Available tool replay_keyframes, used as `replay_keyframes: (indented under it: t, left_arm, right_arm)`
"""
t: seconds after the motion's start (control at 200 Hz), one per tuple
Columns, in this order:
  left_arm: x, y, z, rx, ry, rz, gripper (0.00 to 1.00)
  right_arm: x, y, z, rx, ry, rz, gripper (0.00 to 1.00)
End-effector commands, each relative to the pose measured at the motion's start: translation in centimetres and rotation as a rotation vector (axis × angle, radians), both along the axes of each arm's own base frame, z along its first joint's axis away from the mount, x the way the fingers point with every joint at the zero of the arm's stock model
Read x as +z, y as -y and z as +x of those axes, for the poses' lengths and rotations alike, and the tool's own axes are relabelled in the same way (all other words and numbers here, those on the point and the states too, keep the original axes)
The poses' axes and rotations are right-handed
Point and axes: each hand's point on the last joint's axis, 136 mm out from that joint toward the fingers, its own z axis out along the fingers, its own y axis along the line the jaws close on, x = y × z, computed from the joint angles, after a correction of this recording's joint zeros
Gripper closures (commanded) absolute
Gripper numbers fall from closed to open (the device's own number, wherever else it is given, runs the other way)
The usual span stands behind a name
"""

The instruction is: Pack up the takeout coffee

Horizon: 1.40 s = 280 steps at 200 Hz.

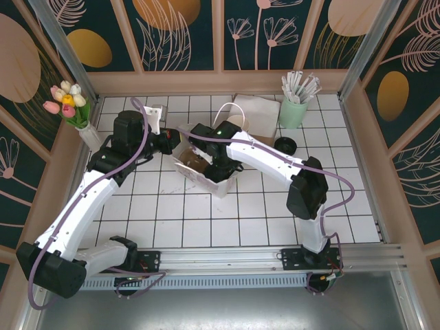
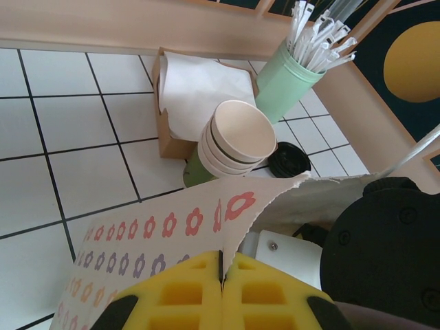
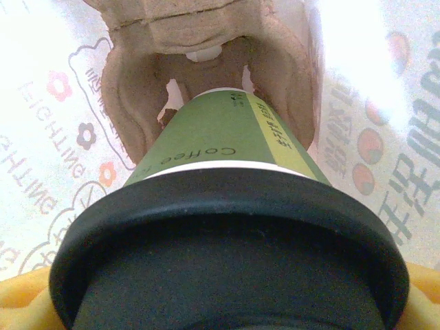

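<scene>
The takeout coffee (image 3: 220, 130), a green paper cup with a black lid (image 3: 227, 247), is tipped toward a brown cardboard cup carrier (image 3: 134, 103) inside the white paper bag (image 3: 48, 137). My right gripper (image 3: 220, 306) is shut on the cup, its yellow pads (image 3: 20, 302) showing at the lid's sides. From above, the right gripper (image 1: 206, 163) reaches into the bag (image 1: 223, 184) at mid table. My left gripper (image 2: 221, 271) is shut on the bag's flower-printed top edge (image 2: 151, 230), holding the mouth open, at the bag's left side (image 1: 172, 143).
A stack of green cups (image 2: 234, 141), a loose black lid (image 2: 289, 159) and a mint-green pot of wrapped straws (image 2: 292, 82) stand behind the bag. A box of napkins (image 2: 199, 89) sits by the back wall. A tulip vase (image 1: 75, 110) stands far left.
</scene>
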Motion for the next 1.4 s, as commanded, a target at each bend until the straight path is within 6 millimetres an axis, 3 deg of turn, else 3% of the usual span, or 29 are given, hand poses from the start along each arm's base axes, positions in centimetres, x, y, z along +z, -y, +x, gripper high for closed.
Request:
replay_keyframes:
  t: [0.0,0.626,1.231,1.396]
  left_arm:
    - [1.2,0.3,0.1,-0.021,0.058,-0.014,1.00]
    - [1.1,0.2,0.1,-0.017,0.058,-0.008,1.00]
    - [0.7,0.4,0.1,-0.023,0.048,-0.017,1.00]
    - [0.7,0.4,0.0,-0.026,0.050,-0.017,1.00]
  right_arm:
    - [0.5,0.0,0.1,-0.002,0.006,0.005,0.48]
    - [0.6,-0.4,0.4,0.007,0.018,0.005,0.48]
    - [2.7,-1.8,1.2,0.029,0.092,0.071,0.49]
    - [2.3,-1.8,1.3,0.037,0.095,0.063,0.50]
